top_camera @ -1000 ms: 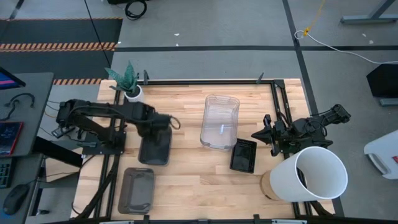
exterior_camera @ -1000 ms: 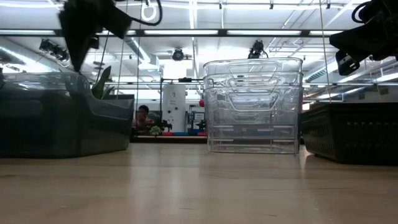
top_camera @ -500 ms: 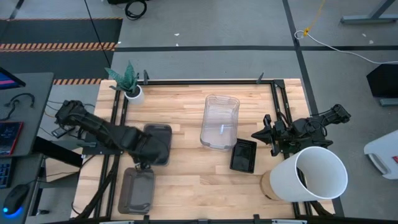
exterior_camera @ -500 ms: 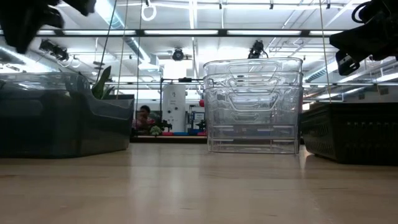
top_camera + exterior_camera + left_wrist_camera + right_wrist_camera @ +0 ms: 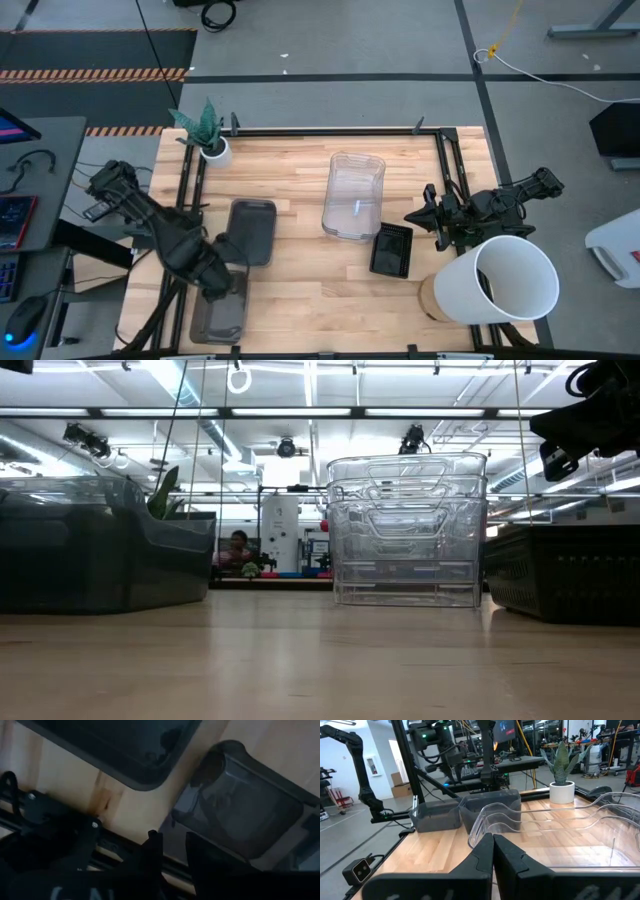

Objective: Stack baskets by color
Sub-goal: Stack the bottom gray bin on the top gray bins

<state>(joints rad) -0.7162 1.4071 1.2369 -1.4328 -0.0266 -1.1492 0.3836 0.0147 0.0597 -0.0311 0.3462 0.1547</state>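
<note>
grey baskets unmoved; left gripper now over nearer one, fingers slightly apart.

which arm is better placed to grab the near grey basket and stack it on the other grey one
Left. The left gripper hangs right over the near grey basket, beside the other grey basket. The right gripper waits across the table by the black basket.

Nothing legible anywhere — no lettering, label, brand or number to be made out on the baskets, the table or the arms. Glowing monitor in the room behind in the right wrist view, content far too small to read — same story for every other surface in sight.
</note>
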